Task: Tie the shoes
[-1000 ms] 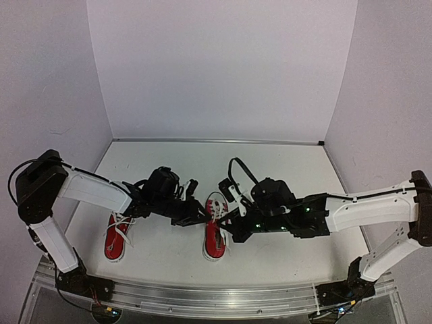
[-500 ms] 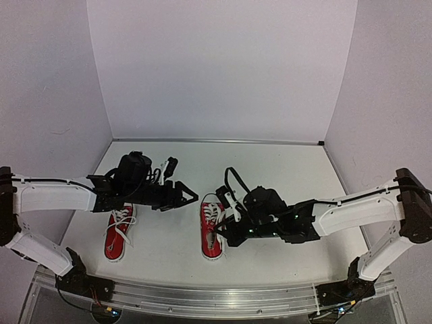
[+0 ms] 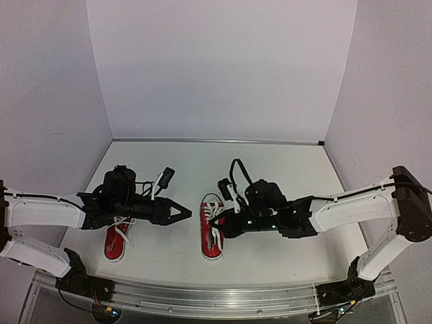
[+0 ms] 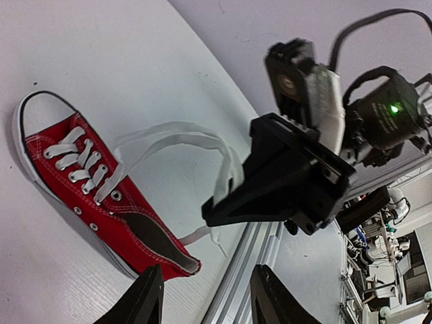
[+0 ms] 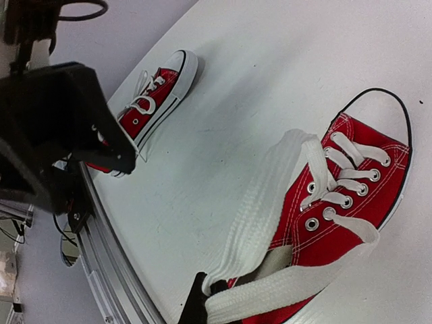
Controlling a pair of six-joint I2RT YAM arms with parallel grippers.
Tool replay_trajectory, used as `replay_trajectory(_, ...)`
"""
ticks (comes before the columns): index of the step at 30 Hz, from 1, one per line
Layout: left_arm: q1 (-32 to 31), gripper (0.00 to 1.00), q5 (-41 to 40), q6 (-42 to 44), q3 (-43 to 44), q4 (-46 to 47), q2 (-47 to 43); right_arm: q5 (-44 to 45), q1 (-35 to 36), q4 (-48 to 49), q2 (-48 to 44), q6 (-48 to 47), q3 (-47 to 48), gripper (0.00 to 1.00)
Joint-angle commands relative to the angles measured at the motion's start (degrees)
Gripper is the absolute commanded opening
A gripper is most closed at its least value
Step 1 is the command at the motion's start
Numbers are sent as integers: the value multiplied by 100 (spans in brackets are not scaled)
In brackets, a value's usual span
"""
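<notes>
The right shoe (image 3: 212, 237) sits on the worktop (image 3: 270, 169) close to the near rail, toe pointing to about 12 o'clock. The left shoe (image 3: 115, 241) lies well apart from it at its 9 o'clock, half hidden under the left arm.

The right claw (image 4: 217, 206) is pinched shut on the white lace (image 5: 263, 202) of the right shoe, and holds it lifted off the eyelets in a loose arc toward about 6 o'clock. The left claw (image 3: 185, 214) hangs between the two shoes, aimed toward 3 o'clock. Its fingers (image 4: 147, 300) stand partly apart with nothing between them.

My guess is that the left claw is coming in to take a share of that lace.

- The right claw should hold its strand taut and steady, so that the flat lace offers a clear edge rather than a sagging curl.
- The left claw should go in wide and close only once the lace lies fully between its fingers, just beside the other claw's tips.
- A hard pull toward 9 o'clock would probably drag the light shoe, so any tension should go upward.
</notes>
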Motion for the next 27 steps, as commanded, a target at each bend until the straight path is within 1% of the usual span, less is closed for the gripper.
replay_trajectory(1,-30,45,377,265,-9,705,48,-326,-215,438,5,484,78,0)
replay_trajectory(6,-63,42,504,233,129,892,524,-499,-333,564,54,708,61,0)
replay_trajectory(9,-138,38,566,124,181,1245,806,-577,-377,643,131,817,80,0)
replay_trajectory(12,-230,36,618,100,279,1389,1081,-634,-405,690,222,888,123,0)
replay_trajectory(27,-333,36,730,148,616,1565,1727,-897,-536,940,337,1087,125,0)
